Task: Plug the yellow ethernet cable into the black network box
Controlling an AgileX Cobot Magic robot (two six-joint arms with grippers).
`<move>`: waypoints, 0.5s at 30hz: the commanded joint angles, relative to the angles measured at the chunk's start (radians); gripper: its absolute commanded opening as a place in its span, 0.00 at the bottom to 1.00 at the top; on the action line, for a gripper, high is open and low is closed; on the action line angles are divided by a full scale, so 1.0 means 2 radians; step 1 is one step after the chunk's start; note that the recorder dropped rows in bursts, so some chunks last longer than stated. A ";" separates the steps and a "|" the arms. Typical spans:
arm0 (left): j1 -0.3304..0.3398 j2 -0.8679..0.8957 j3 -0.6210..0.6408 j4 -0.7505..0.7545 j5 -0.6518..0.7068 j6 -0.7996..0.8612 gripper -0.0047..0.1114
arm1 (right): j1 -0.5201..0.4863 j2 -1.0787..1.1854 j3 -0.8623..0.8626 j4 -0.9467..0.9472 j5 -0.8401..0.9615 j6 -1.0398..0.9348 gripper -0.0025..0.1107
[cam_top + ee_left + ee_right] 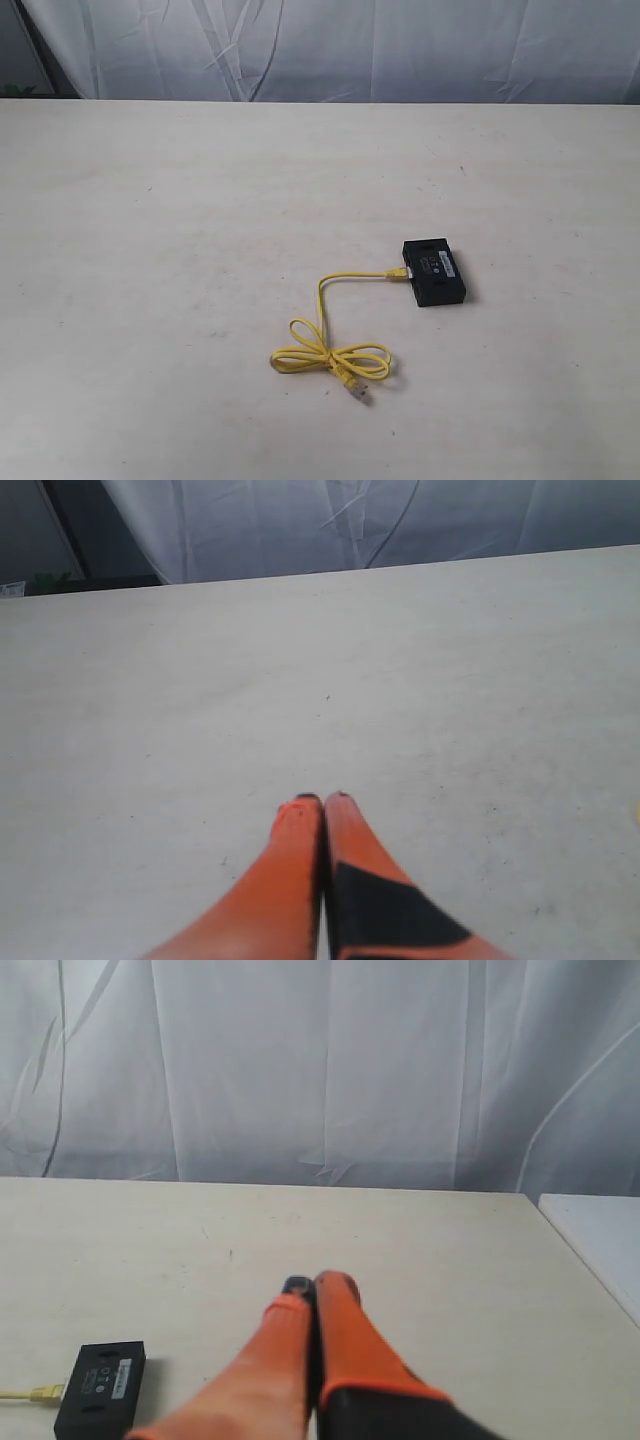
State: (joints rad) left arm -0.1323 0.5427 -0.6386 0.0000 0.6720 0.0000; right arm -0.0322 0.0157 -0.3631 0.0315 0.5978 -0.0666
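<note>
finding 1, position. the small, flat, rectangular black network box (434,272) lies on the pale desk (150,250) at about 4 o'clock from the desk's middle in the exterior view. its long axis runs near 12 to 6, turned slightly toward 11 to 5.

finding 2, the relation that matters. the thin bright-yellow ethernet cable (320,305) meets the box on its 9 o'clock side. one plug (398,272) lies there along a 9 to 3 line, touching the box wall. you cannot tell from these views whether it is seated in a port or only butted against it. from there the cord runs toward 9 o'clock, bends to 6, and ends in flat loops with the free plug (353,386) at about 5 o'clock of the bundle.

finding 3, claws. the left claw (322,800) is closed tight and holds nothing. the right claw (318,1285) is likewise closed on nothing. neither shows in the exterior view.

finding 4, reach. only the right wrist view shows the box, lying off the line of the closed fingers. judge the right arm the nearer one.

finding 5, appearance. the box is matt black with a white-lettered label on top.
</note>
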 commanded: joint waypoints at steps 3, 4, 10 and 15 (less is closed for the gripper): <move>0.001 -0.004 0.002 -0.003 -0.006 0.000 0.04 | -0.003 -0.008 0.040 0.004 -0.035 0.009 0.02; 0.001 -0.004 0.002 -0.003 -0.006 0.000 0.04 | -0.003 -0.008 0.045 0.004 -0.035 0.009 0.02; 0.001 -0.004 0.002 -0.003 -0.006 0.000 0.04 | -0.003 -0.008 0.090 0.004 -0.048 0.009 0.02; 0.001 -0.004 0.002 -0.003 -0.006 0.000 0.04 | -0.003 -0.008 0.115 0.002 -0.078 0.009 0.02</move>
State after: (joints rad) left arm -0.1323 0.5427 -0.6386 0.0000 0.6720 0.0000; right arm -0.0322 0.0058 -0.1608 0.0352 0.4754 -0.0507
